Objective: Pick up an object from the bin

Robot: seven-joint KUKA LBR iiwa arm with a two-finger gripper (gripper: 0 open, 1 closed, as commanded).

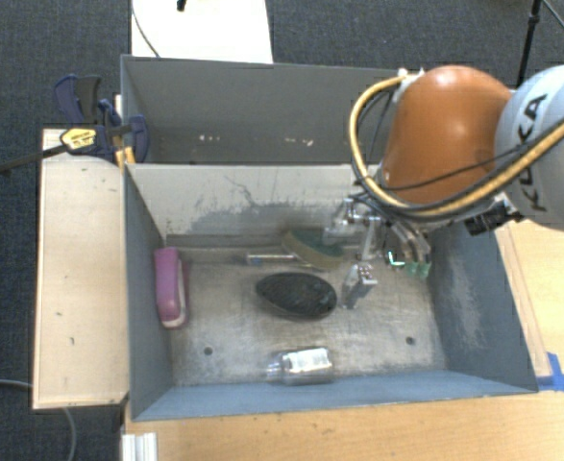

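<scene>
A KUKA arm, its wrist under an orange cover [445, 128] looped with yellow and black cables [358, 123], reaches into a grey metal bin [474, 301] from the 3 o'clock side. The gripper [352, 250] hangs low over the bin floor, right of centre. Its jaws stand released and apart, with nothing seen between them. One metal finger [357, 284] points down just beside the 3 o'clock end of a dark oval object [296, 294].

That object lies flat at the middle of the bin. It is near-black with a dull, faintly textured top and rounded ends, its long axis running from 9 to 3 o'clock. What it is cannot be told.

The other finger [344, 217] sits near the 3 o'clock end of a teal-and-tan object [312, 245]. This one lies at 12 o'clock from the oval, close by the foot of the back wall.

A purple, stapler-shaped item [169, 286] rests against the 9 o'clock wall. A small clear packet with a white label [306, 362] lies at 6 o'clock by the front wall, well apart from the gripper.
</scene>
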